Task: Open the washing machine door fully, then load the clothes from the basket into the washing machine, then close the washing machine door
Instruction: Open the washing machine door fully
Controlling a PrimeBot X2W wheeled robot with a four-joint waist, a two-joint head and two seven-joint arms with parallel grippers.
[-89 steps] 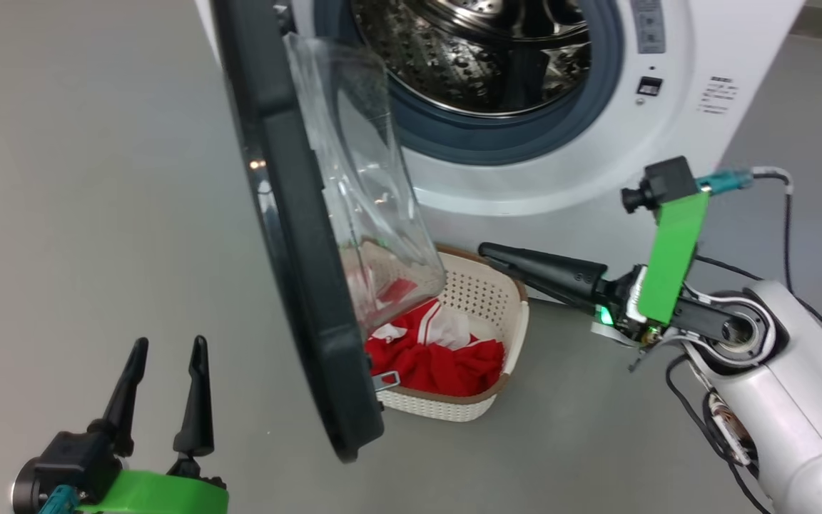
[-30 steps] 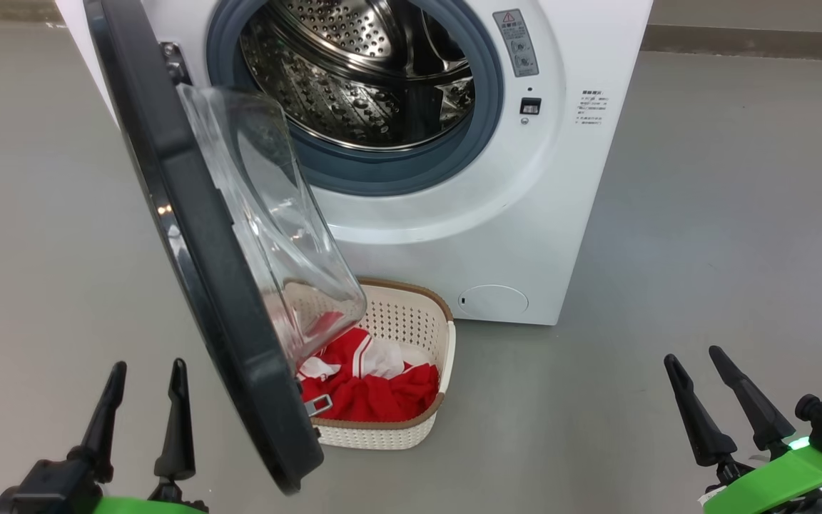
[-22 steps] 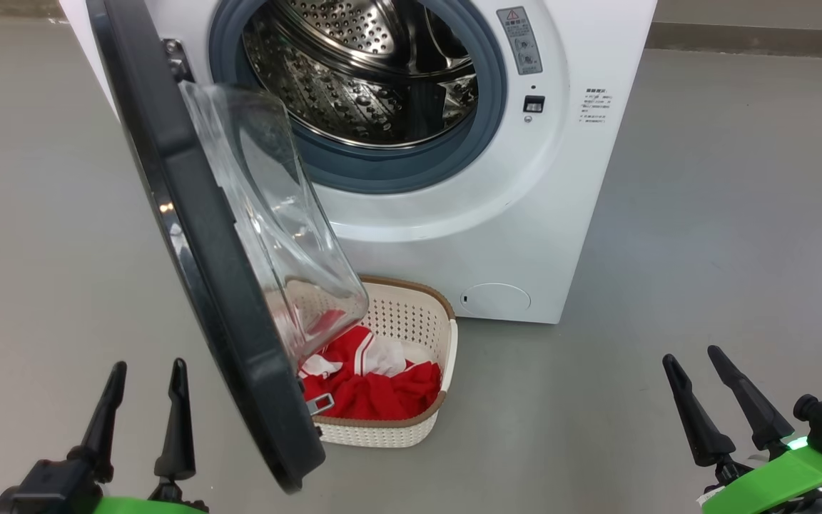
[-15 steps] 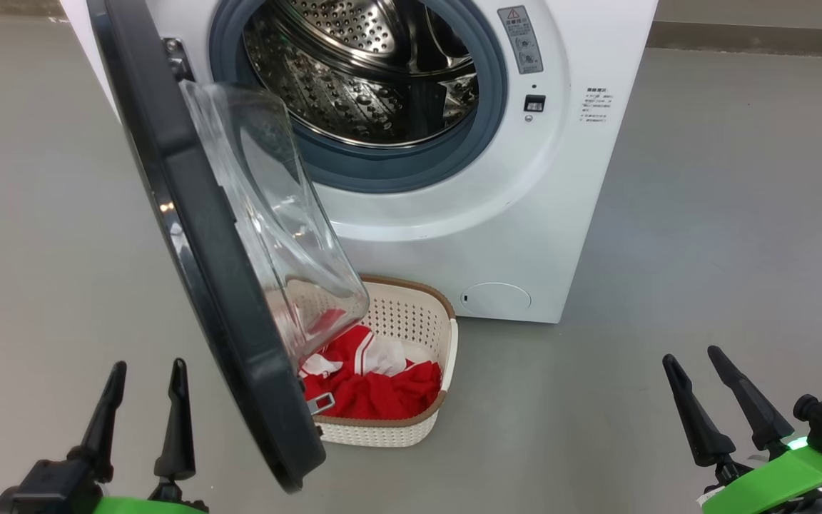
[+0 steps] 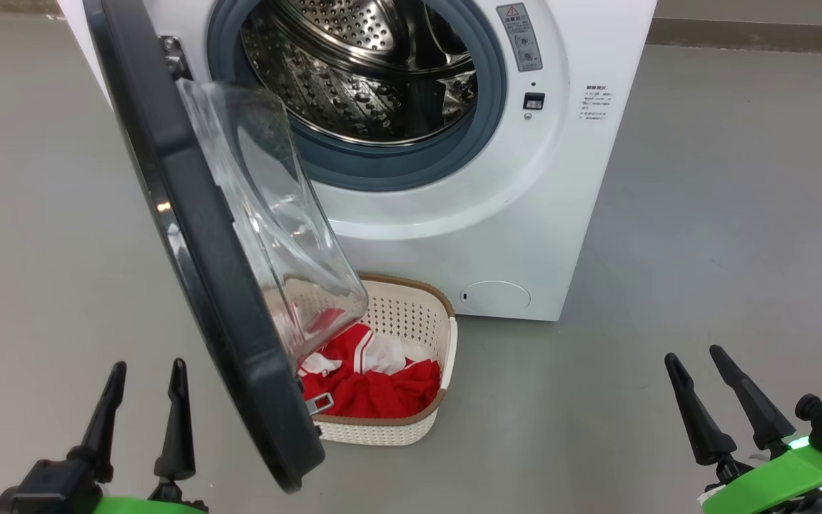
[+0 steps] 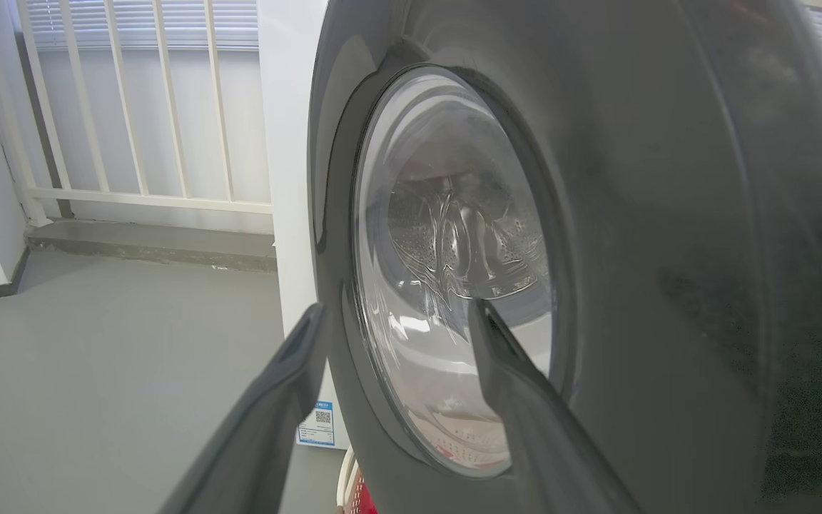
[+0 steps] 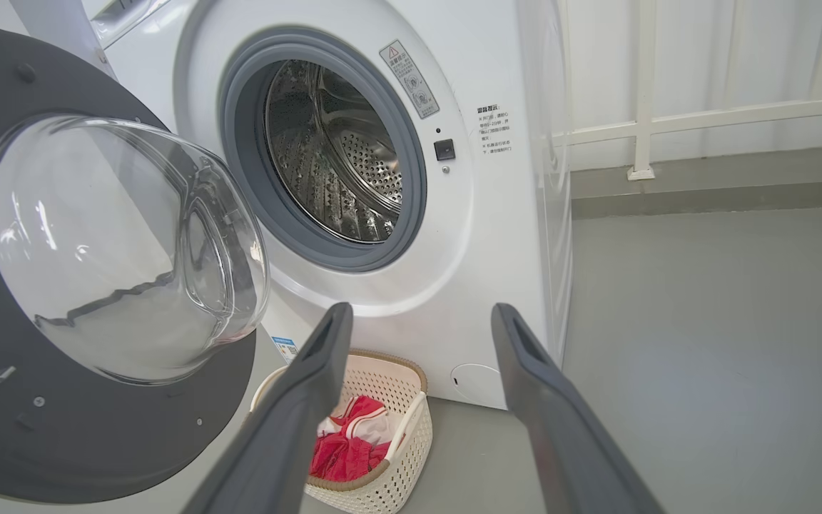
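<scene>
Head view, nearest first. Left gripper (image 5: 148, 368) sits at lower left and right gripper (image 5: 693, 355) at lower right. Both have their dark tapered fingers (image 5: 100, 428) pointing up and spread wide, holding nothing and touching nothing.

Door (image 5: 197, 235): swung out on its left-side hinge and seen almost edge-on. It has a thick dark rim, and a clear glass bowl (image 5: 275, 214) bulges toward the machine. A small metal latch tongue (image 5: 318, 403) sits at its lower edge. In the left wrist view its outside is glossy black, close ahead of that gripper.

Basket (image 5: 382, 432): on the grey floor (image 5: 703, 214), partly under the door's lower edge and just in front of the washer (image 5: 525, 235). Cream perforated plastic, brown woven-look rim, rounded corners.

Clothes (image 5: 375, 389): in the basket. Crumpled red fabric with white stripes and patches, lying below the rim.

Washer: white box with a grey rubber gasket (image 5: 382, 168) and a perforated steel drum (image 5: 354, 64). A round flap (image 5: 494, 296) sits low on the front.
</scene>
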